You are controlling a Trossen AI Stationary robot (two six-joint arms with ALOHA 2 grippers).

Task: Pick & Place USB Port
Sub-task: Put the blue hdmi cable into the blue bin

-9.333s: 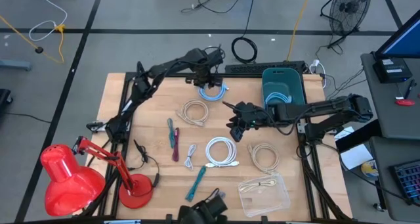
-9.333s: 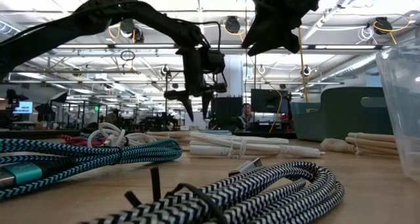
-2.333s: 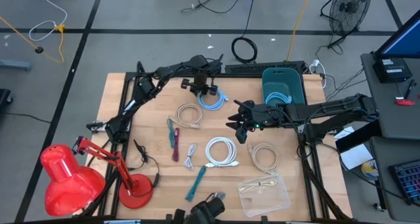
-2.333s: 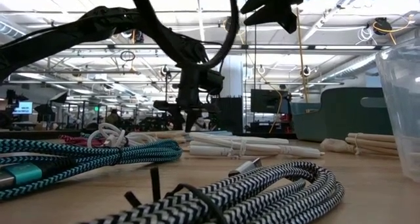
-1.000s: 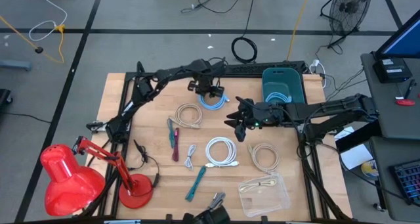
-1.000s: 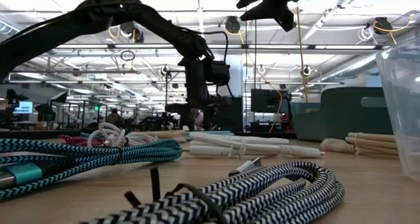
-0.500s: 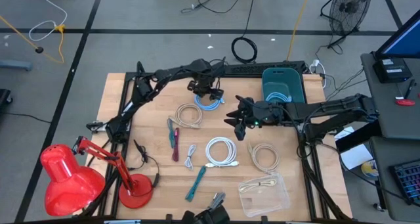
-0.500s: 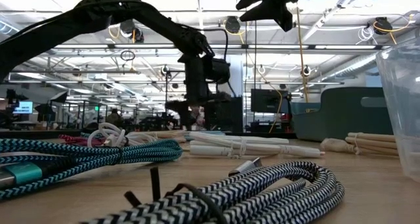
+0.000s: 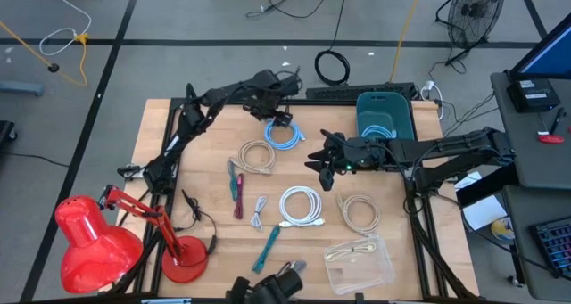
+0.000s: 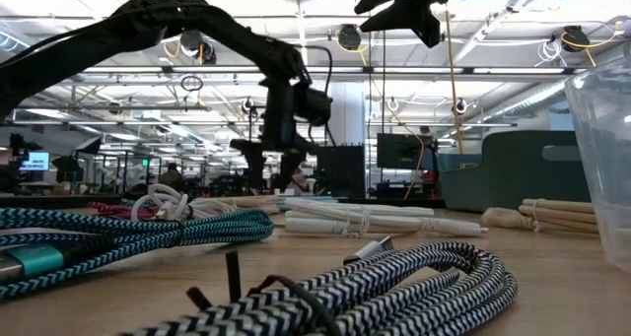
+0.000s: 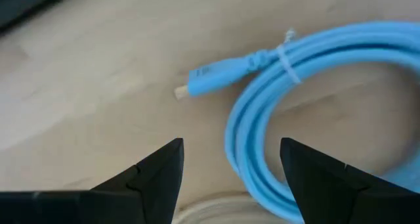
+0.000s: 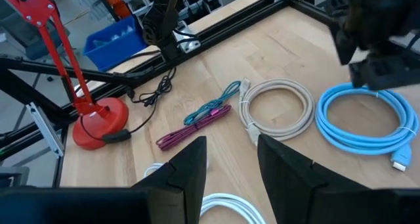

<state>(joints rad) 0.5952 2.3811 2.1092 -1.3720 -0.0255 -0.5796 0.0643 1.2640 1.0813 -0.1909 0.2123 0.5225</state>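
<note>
The left gripper (image 9: 279, 119) is low over the blue cable (image 9: 285, 135), jaws spread, near the table's far edge; the right gripper (image 9: 323, 166) hovers, part-open, empty.

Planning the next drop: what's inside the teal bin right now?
In the high view, the teal bin holds a light blue coiled cable. The right arm crosses its near edge, so anything beneath that stretch is hidden.

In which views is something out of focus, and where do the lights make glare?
Low view: the near black-and-white braided cable is soft, ceiling lights glare. Left wrist view: the coiled light-blue cable is slightly blurred, the left gripper fingers dark. Right wrist view: the other arm's dark gripper is blurred.
</note>
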